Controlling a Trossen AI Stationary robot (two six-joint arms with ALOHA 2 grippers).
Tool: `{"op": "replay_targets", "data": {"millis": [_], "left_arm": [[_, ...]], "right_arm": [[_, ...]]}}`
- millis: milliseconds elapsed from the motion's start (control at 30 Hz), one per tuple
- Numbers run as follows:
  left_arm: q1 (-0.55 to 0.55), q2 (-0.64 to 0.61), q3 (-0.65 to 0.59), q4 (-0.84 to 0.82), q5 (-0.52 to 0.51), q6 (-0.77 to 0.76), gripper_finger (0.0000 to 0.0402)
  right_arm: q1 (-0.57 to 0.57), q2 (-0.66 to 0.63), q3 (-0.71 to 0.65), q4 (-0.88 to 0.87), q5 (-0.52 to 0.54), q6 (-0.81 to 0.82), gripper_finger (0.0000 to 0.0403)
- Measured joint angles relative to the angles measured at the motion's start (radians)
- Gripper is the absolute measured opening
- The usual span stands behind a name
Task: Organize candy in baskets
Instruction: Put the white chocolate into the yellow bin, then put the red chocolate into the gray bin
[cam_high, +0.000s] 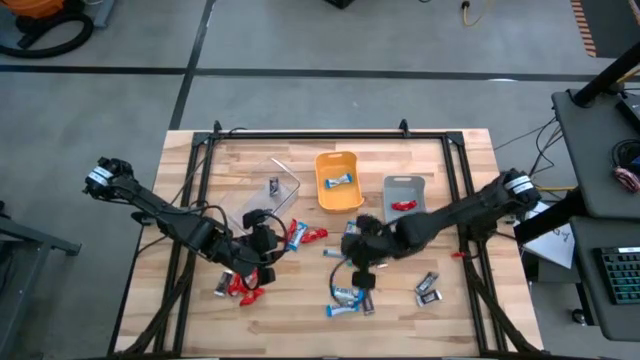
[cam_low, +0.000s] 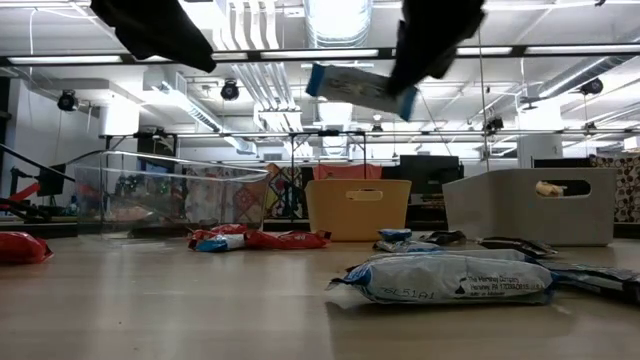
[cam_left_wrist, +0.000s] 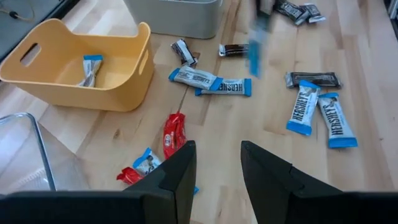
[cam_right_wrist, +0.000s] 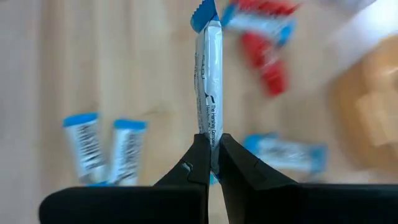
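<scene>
My right gripper (cam_right_wrist: 211, 163) is shut on a blue-and-white candy bar (cam_right_wrist: 208, 87) and hovers over the table's middle (cam_high: 360, 247), high above the wood in the low view (cam_low: 360, 90). My left gripper (cam_left_wrist: 217, 168) is open and holds nothing; it hangs above red and blue-and-white bars (cam_left_wrist: 173, 134), near the clear basket (cam_high: 268, 192). The orange basket (cam_high: 338, 180) contains a blue-and-white bar, and the grey basket (cam_high: 405, 195) a red one. More bars (cam_high: 350, 298) lie flat on the table. My right gripper pinches the blue-and-white bar between its two fingers at one end (cam_right_wrist: 210, 140). The bar runs on straight out past the fingertips, in line with them. It is lifted clear of the table, its free blue end (cam_right_wrist: 204, 14) in the air.
Loose bars are scattered on the near half of the table: red ones (cam_high: 240, 285) near the left arm, dark silver ones (cam_high: 428, 288) to the right. The three baskets stand in a row toward the far side. A black frame rail (cam_high: 320, 133) borders the table.
</scene>
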Motion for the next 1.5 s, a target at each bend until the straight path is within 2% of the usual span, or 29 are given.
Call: {"op": "replay_targets", "data": {"millis": [333, 600, 700, 833, 1267, 1500], "left_arm": [[0.000, 0.000, 0.000, 0.005, -0.001, -0.029, 0.0111], [0.000, 0.000, 0.000, 0.007, -0.001, -0.029, 0.0111], [0.000, 0.000, 0.000, 0.007, -0.002, -0.029, 0.0111], [0.000, 0.000, 0.000, 0.007, -0.024, -0.018, 0.0111], [0.000, 0.000, 0.000, 0.007, -0.034, -0.011, 0.0111], [-0.015, 0.000, -0.001, 0.006, 0.038, -0.068, 0.0111]], "right_arm": [[-0.265, -0.032, 0.000, -0.003, 0.171, -0.453, 0.0013], [-0.493, 0.040, -0.001, 0.008, 0.172, -0.668, 0.0013], [-0.551, 0.071, -0.001, 0.012, 0.161, -0.684, 0.0013], [-0.592, 0.089, -0.001, 0.026, 0.093, -0.685, 0.0013], [-0.595, 0.092, 0.003, 0.081, 0.086, -0.654, 0.0089], [-0.584, 0.014, 0.004, -0.014, 0.060, -0.540, 0.0091]]}}
